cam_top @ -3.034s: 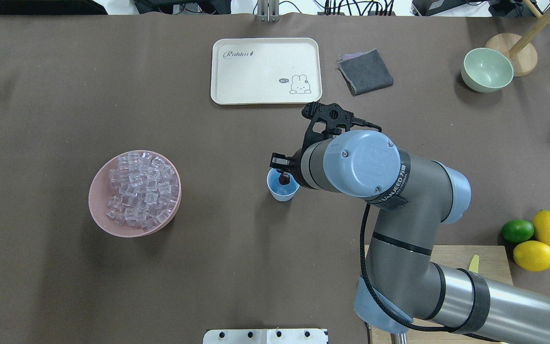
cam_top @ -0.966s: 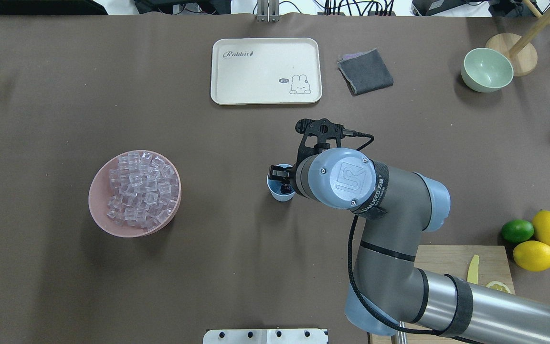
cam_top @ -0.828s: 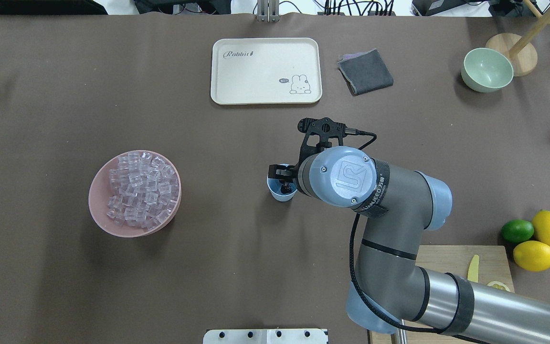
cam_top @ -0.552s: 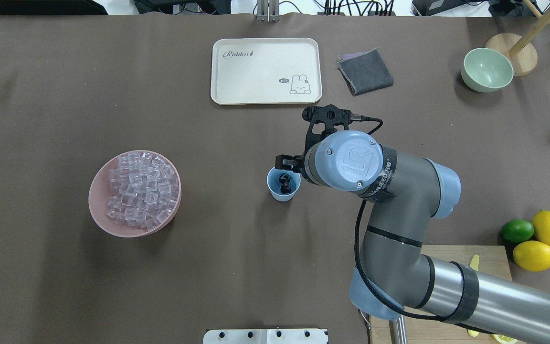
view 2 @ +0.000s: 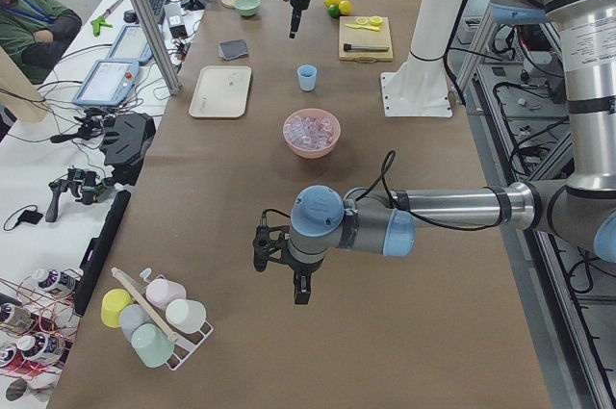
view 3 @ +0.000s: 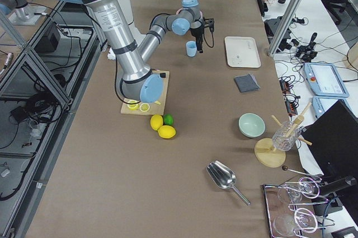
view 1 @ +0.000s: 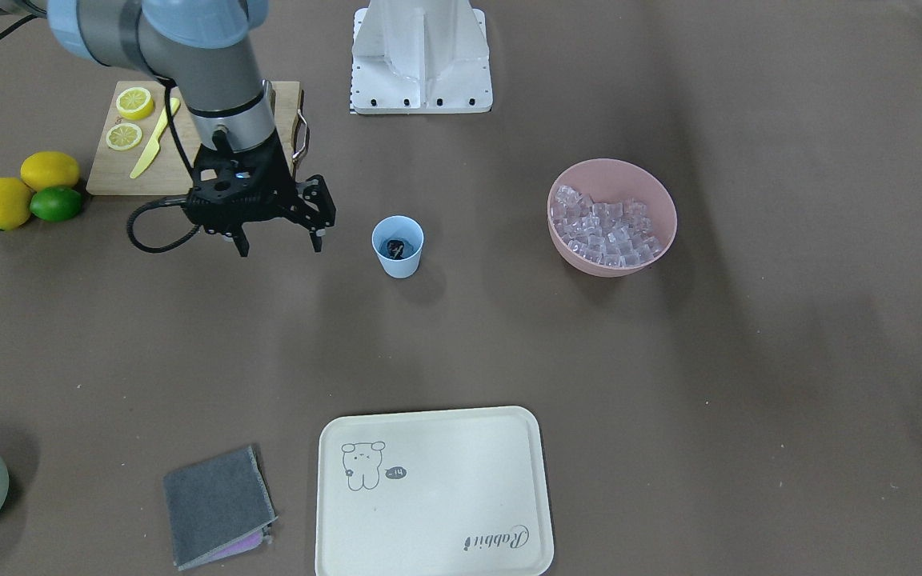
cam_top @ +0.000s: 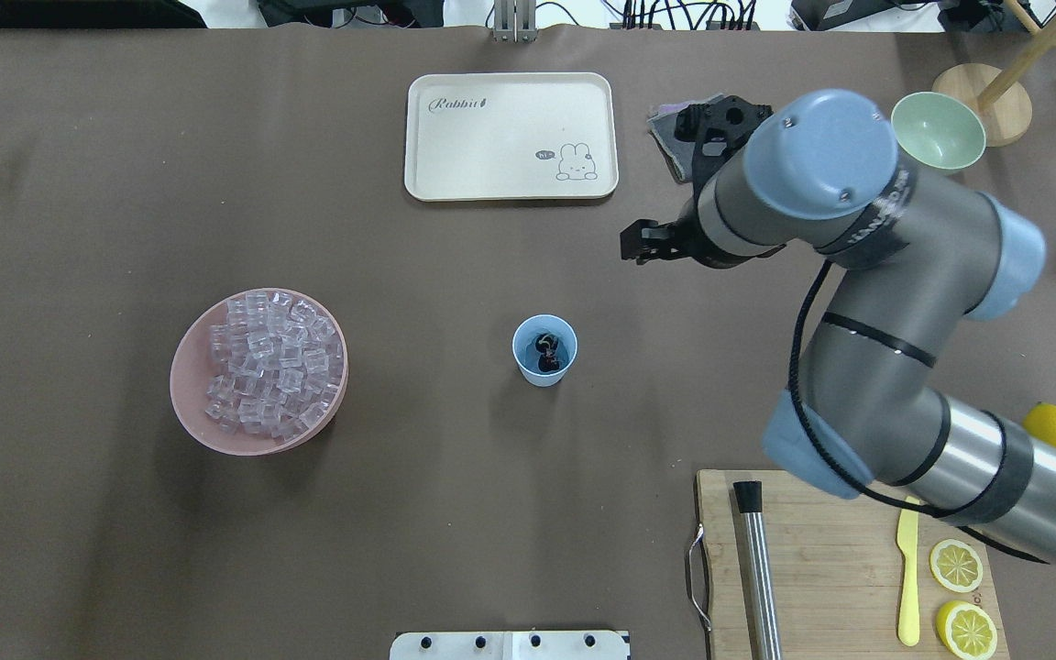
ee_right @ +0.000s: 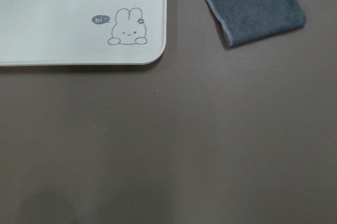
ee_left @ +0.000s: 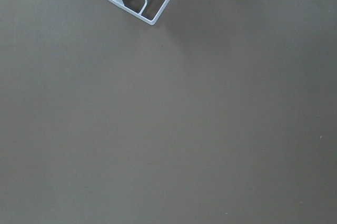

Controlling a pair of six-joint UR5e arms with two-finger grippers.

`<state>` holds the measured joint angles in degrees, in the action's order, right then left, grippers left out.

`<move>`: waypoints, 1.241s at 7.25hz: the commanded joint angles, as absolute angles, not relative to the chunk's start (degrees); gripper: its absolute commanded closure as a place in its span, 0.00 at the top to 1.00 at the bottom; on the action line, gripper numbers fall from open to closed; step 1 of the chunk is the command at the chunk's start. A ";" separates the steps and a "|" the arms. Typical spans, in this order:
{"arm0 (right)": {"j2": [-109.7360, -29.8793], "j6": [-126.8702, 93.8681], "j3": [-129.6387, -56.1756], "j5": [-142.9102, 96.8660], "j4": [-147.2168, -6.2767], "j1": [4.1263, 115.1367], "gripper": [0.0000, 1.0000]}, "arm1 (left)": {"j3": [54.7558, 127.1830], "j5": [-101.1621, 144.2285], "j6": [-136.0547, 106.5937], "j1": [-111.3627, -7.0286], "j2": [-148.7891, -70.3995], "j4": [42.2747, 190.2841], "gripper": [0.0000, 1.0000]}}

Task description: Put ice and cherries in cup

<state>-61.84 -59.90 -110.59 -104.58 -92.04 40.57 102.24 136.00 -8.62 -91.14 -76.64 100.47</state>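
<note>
Since a moment ago the right gripper (view 1: 280, 242) has drawn away from the cup (view 1: 398, 265), jaws spread and empty. Cherries (view 1: 395, 248) lie inside the cup. Ice (view 1: 605, 230) fills the pink bowl (view 1: 656, 200), well apart on the cup's opposite side. I cannot tell how the left gripper's (view 2: 279, 277) jaws stand.

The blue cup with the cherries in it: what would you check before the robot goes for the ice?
1. The cherries lie inside the cup: ok.
2. The cup stands upright on the table: ok.
3. The right gripper is open, empty and off to the side of the cup: ok.
4. The ice is heaped in the pink bowl, ready to take: ok.
5. Ice in the cup: not ok, none visible.
6. The left gripper is open: cannot tell, only a side view shows it.
</note>
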 commanded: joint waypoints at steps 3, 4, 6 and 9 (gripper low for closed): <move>-82.12 -14.73 -113.82 -125.22 -92.90 68.75 1.00 | 103.01 133.86 -5.48 -85.43 -77.61 100.46 0.98; -86.09 -5.72 -113.04 -126.98 -92.90 74.73 1.00 | 102.92 133.68 -1.45 -85.43 -77.43 100.46 0.98; -95.57 5.05 -112.85 -128.76 -93.25 83.46 1.00 | 102.48 133.86 6.32 -85.69 -77.08 100.11 0.98; -102.90 7.30 -107.86 -128.76 -93.08 89.29 1.00 | 102.83 134.03 6.24 -85.96 -75.41 100.11 0.98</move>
